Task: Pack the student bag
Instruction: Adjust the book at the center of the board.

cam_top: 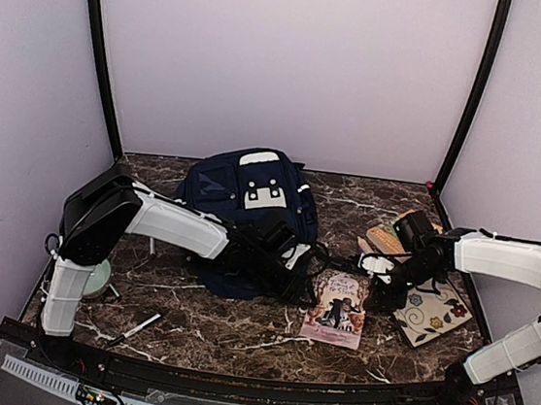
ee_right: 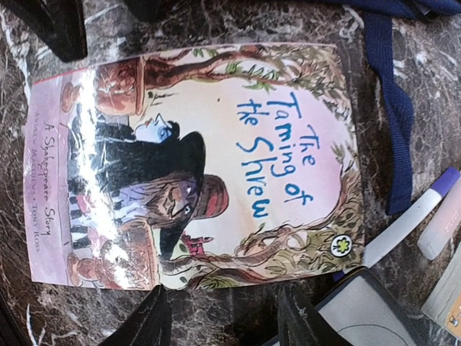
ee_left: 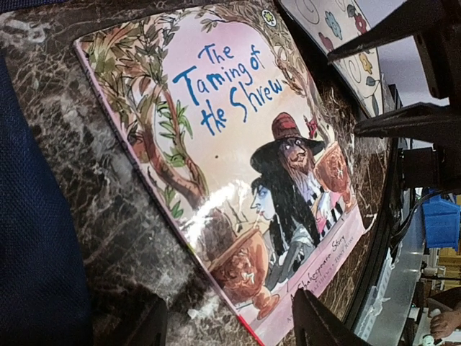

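On marble tabletop (cam_top: 236, 331) between pale walls (cam_top: 286, 67): student bag (cam_top: 242, 194), book (cam_top: 336, 310); left fingers (ee_left: 320, 324), right fingers (ee_right: 148, 321) parted.

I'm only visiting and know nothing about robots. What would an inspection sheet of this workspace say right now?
Surface: dark marbled tabletop, glossy.
Job's things: student bag lies at the back centre; the book, "The Taming of the Shrew", lies flat in front of it, outside the bag.
Clutter: floral pad right of the book; marker beside the book; pen-like stick near the front left; round pale object by the left arm.
Grippers: left gripper and right gripper are both open above the book, holding nothing.
Cables: black loops between the bag and the right gripper.
Surroundings: pale walls, black corner posts.
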Robot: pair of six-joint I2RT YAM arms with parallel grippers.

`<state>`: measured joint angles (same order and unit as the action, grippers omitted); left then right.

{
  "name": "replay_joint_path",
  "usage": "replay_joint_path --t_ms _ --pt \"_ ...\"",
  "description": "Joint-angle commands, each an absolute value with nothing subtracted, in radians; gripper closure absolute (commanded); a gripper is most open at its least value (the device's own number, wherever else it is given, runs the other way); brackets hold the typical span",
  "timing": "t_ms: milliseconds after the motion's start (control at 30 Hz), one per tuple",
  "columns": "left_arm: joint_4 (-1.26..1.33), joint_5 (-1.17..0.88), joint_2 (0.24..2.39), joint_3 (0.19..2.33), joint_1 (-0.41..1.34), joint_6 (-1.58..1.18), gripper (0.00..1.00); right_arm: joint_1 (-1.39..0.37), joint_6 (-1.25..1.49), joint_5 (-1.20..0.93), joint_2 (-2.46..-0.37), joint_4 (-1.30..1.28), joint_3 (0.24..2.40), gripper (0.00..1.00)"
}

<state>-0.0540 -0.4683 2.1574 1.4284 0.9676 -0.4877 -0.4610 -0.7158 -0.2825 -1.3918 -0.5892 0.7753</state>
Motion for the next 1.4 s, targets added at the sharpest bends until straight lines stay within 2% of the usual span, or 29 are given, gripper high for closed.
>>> replay_joint_path --t_ms 0,700,967,1200,1367 --pt "-0.098 -0.475 2.187 1.443 0.931 -0.563 0.37 -0.479 -0.762 -0.245 -1.421 -0.552 0.741 0.5" --pt "-0.048 -0.505 2.28 1.444 0.872 -0.682 0.36 -0.526 -0.768 -0.167 -1.67 -0.514 0.757 0.68" --pt "0.036 -0.661 2.327 1.495 0.87 -0.706 0.36 -0.54 -0.743 -0.176 -1.68 -0.494 0.756 0.7" --pt "0.294 -0.733 2.25 1.426 0.88 -0.713 0.36 -0.544 -0.727 -0.186 -1.688 -0.482 0.761 0.71" --pt "0.157 -0.666 2.287 1.482 0.878 -0.727 0.36 -0.544 -0.709 -0.198 -1.693 -0.465 0.765 0.72"
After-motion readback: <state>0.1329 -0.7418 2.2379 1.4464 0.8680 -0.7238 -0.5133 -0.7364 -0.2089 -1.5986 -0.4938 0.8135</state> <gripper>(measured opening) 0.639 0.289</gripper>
